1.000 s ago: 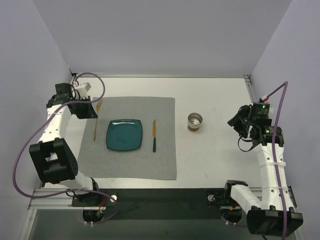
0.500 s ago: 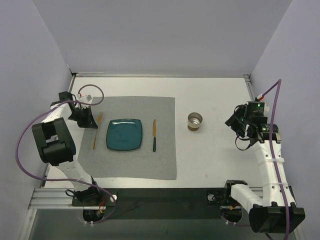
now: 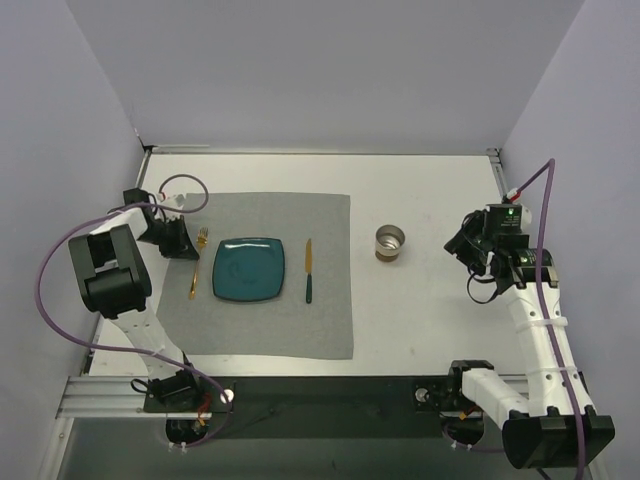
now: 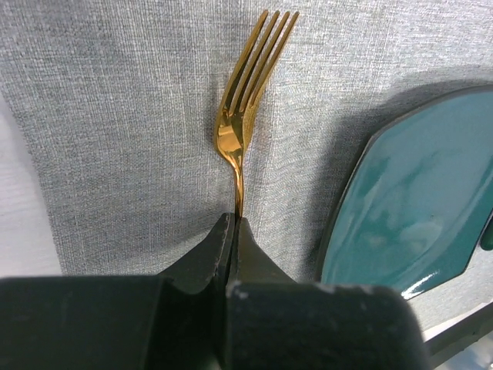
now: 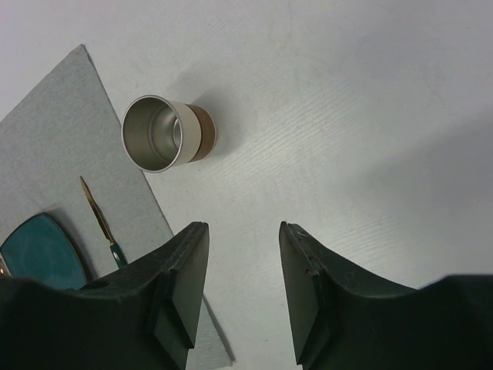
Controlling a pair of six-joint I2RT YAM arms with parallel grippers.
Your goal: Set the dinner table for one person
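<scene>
A gold fork (image 4: 243,108) lies on the grey mat (image 3: 300,330) just left of the teal square plate (image 3: 248,270), tines pointing away from the arms. My left gripper (image 4: 233,218) is shut on the fork's neck; the handle runs hidden under the fingers. In the top view the fork (image 3: 196,270) shows beside the left gripper (image 3: 185,245). A knife (image 3: 309,270) with a gold blade and green handle lies right of the plate. My right gripper (image 5: 243,227) hangs open and empty over the white dinner table (image 3: 430,310), right of a metal cup (image 3: 390,243).
The cup (image 5: 166,132) stands upright on the bare tabletop, off the mat's right edge. Grey walls close in the table at the back and on both sides. A purple cable loops near each arm.
The left arm has folded in and down, bringing the fork from a tilted spot farther back to the mat beside the plate. The right gripper shifted slightly left.
</scene>
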